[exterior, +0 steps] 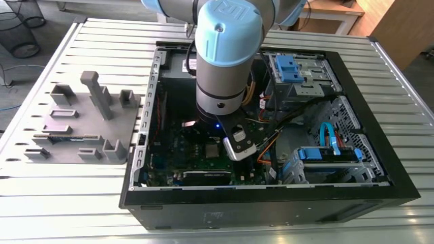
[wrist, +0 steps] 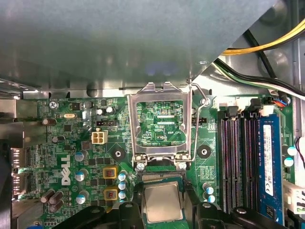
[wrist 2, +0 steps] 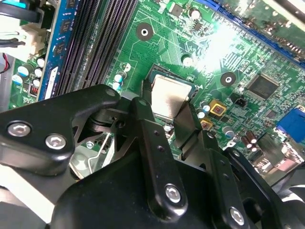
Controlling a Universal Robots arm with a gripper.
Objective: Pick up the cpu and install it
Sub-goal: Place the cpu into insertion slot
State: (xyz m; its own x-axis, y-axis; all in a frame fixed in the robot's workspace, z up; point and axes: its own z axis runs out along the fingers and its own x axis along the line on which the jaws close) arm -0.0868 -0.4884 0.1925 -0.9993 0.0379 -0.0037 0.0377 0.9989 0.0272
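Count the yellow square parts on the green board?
2. One yellow square component and a second right beside it, both near the dull silver square chip on the green board; more may be hidden.

Even room light falls on the slatted table (exterior: 68,203) in the exterior view while the inside of the open computer case (exterior: 271,216) lies in shadow, and in the second wrist view white glare washes out part of the green motherboard (wrist 2: 219,38) near the dully shining cpu (wrist 2: 167,98).
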